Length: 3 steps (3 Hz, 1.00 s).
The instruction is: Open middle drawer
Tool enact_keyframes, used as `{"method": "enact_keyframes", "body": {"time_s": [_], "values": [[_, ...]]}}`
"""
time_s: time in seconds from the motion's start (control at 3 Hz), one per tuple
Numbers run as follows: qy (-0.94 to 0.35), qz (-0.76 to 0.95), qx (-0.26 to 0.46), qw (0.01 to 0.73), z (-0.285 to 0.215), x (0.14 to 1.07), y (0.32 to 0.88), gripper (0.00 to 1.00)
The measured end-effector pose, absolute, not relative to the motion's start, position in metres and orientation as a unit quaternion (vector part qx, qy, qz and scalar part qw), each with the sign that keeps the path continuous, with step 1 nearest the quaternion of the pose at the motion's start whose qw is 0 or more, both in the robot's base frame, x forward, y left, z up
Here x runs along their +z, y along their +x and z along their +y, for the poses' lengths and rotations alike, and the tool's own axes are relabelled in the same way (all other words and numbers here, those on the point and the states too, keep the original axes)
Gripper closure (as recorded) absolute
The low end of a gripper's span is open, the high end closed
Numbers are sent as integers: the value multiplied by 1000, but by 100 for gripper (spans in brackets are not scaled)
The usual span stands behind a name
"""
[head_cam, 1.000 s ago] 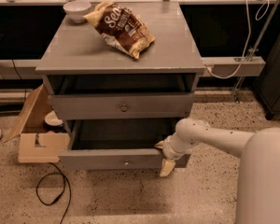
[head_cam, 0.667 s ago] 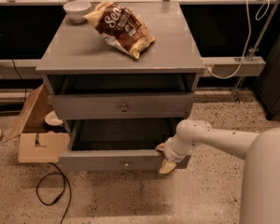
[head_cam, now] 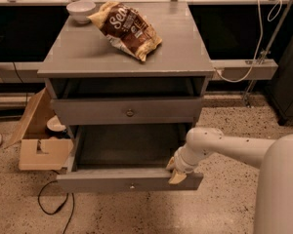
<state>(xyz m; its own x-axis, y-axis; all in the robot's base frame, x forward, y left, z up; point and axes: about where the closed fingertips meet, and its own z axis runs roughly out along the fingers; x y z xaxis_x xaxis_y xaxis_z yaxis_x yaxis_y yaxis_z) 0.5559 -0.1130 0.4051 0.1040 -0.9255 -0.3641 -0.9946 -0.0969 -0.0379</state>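
Observation:
The middle drawer, with a low grey front and a tiny round knob at its centre, stands pulled well out of the grey cabinet, and its inside looks empty. My gripper is at the right end of the drawer's front. One yellowish finger is behind the front's top edge and the other is in front of it, so it is shut on the front. The white arm reaches in from the lower right. The taller-fronted drawer above, with a larger knob, is slightly out. The lowest drawer is hidden.
A brown chip bag and a white bowl lie on the cabinet top. An open cardboard box sits on the floor to the left, with a black cable in front of it. A white cable hangs at the right.
The middle drawer has slid further out toward the camera, and my gripper has come with it at the front's right end. Nothing on the cabinet top has moved.

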Motion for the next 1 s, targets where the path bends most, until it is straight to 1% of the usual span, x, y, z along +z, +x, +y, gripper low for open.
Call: {"method": "enact_keyframes", "body": {"time_s": [0.33, 1.0], "values": [[-723, 664, 131, 140, -118, 406, 547, 85], [-723, 664, 131, 140, -118, 406, 547, 39]]}}
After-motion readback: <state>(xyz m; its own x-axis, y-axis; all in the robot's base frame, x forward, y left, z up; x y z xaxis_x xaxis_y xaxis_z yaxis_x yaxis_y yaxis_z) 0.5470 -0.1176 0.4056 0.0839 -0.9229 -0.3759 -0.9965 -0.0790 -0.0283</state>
